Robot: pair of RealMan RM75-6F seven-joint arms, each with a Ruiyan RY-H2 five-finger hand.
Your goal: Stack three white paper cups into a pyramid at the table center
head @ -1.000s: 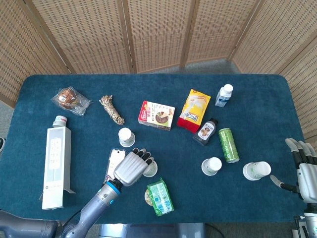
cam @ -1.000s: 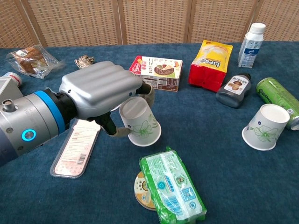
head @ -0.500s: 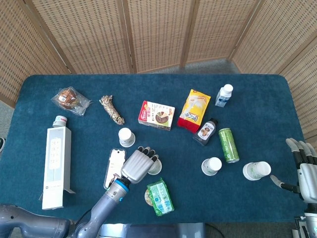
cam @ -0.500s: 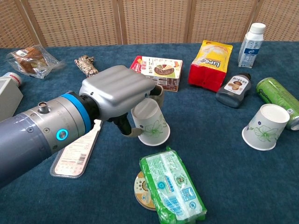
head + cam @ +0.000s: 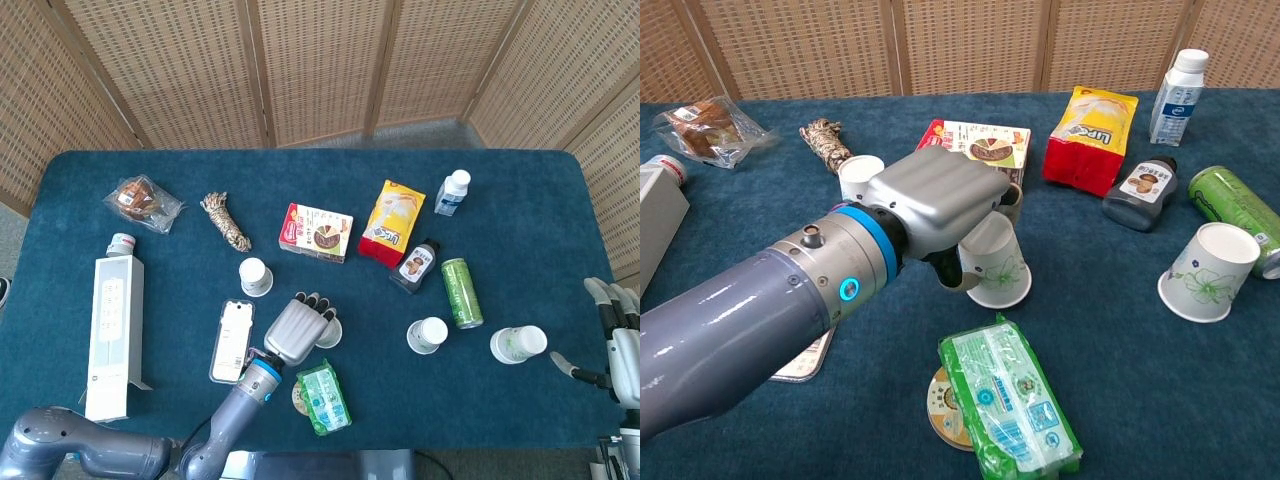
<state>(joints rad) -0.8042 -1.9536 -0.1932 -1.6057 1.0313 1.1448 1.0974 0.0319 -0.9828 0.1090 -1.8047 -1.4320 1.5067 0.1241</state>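
Observation:
My left hand (image 5: 298, 328) (image 5: 940, 205) grips a white paper cup (image 5: 329, 332) (image 5: 998, 268) with a green flower print, mouth down and tilted, low over the table just left of centre. A second cup (image 5: 255, 277) (image 5: 858, 176) stands upside down behind the hand. A third cup (image 5: 428, 335) (image 5: 1208, 272) stands upside down at the right, and another cup (image 5: 518, 344) sits further right. My right hand (image 5: 622, 348) hangs at the right table edge with fingers spread, its thumb close to that last cup but apart from it.
A green packet (image 5: 1015, 395) on a round disc lies just in front of the held cup. A flat card (image 5: 232, 340) and a tall white box (image 5: 112, 335) lie left. Biscuit box (image 5: 975, 153), yellow bag (image 5: 1090, 138), dark bottle (image 5: 1143, 192) and green can (image 5: 1232, 203) lie behind and right.
My left hand has carried the cup to the right and slightly away from the robot, off the flat card's side. The right hand has barely moved.

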